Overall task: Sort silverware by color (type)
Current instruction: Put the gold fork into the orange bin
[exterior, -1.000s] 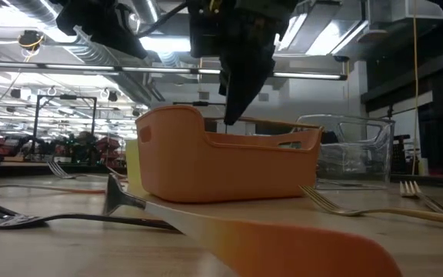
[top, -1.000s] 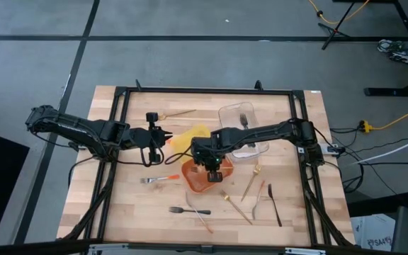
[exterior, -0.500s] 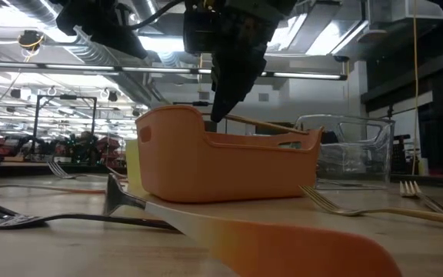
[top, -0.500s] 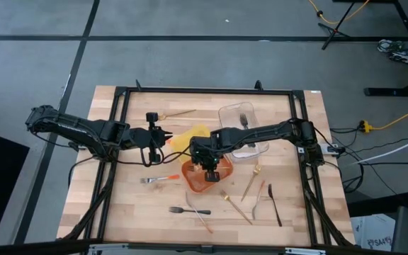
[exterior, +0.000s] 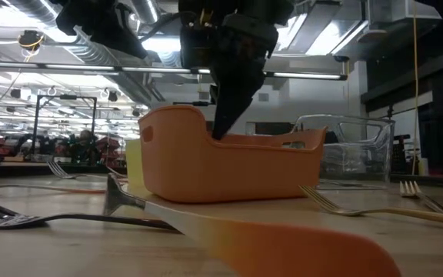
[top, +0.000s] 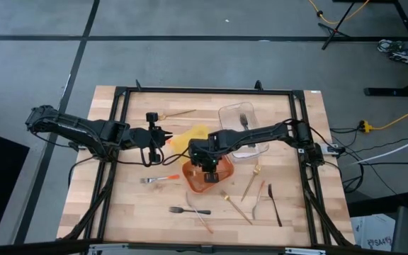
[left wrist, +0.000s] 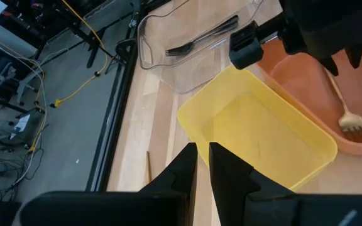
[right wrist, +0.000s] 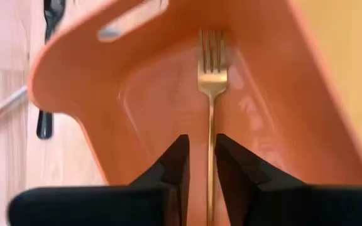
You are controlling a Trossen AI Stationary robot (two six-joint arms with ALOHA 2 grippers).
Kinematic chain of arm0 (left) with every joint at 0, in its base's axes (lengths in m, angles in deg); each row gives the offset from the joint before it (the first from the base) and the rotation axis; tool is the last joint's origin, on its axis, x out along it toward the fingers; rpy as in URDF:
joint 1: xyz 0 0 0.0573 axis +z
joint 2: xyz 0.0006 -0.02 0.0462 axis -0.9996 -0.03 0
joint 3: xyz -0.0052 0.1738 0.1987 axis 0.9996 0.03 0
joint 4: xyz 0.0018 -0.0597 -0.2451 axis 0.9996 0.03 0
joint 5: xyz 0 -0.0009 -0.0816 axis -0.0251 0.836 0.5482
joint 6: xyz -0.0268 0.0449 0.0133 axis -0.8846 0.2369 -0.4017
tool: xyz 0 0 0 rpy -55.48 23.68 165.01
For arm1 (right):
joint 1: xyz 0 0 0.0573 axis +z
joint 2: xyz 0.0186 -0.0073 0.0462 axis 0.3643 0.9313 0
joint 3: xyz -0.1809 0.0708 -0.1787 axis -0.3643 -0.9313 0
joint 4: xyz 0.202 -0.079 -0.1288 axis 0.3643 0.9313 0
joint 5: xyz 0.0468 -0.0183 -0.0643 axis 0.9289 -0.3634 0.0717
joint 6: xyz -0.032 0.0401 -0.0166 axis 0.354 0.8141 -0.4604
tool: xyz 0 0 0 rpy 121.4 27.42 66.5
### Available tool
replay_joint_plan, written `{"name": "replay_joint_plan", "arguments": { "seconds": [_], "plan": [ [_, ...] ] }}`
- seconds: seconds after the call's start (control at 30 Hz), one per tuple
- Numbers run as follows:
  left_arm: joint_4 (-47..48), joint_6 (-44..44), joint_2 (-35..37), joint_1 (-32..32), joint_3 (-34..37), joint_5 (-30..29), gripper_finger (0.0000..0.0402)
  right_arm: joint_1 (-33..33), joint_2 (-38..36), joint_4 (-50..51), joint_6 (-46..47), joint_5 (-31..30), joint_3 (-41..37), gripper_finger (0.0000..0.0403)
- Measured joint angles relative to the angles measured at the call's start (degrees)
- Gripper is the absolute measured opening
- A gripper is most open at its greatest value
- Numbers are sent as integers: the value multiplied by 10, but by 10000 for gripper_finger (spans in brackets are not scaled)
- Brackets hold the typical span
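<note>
A gold fork [right wrist: 211, 81] lies lengthwise on the floor of the orange tray [right wrist: 93, 94], tines away from my right wrist. My right gripper [right wrist: 202, 157] reaches down into that tray [exterior: 229, 165], open, a finger on either side of the fork's handle; I cannot tell whether one touches it. My left gripper [left wrist: 203, 157] hovers left of the yellow tray [left wrist: 256, 132], a narrow gap between its fingers and nothing in it. Loose silverware lies flat on the table: an orange-handled fork [top: 160, 179], a black fork [top: 190, 210], gold forks [top: 252, 180].
The clear tray [top: 243, 127] behind the orange one holds a dark fork [left wrist: 200, 41]. A gold fork [top: 179, 112] lies near the far edge. More utensils [top: 275, 205] lie at the near right. A black frame [top: 119, 106] runs along the table's edges.
My right gripper has sunk a little into the orange tray. In the low view the gold fork's handle slanted up over the tray's rim from the fingers before; now it has dropped below the rim and out of sight.
</note>
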Motion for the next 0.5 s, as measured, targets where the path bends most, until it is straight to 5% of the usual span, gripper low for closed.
{"name": "replay_joint_plan", "arguments": {
  "seconds": [0.5],
  "plan": [
    [4, 0, 0, 0, 0, 0, 36, 0, -17, 72, 2, -14, 68, 80]
  ]
}}
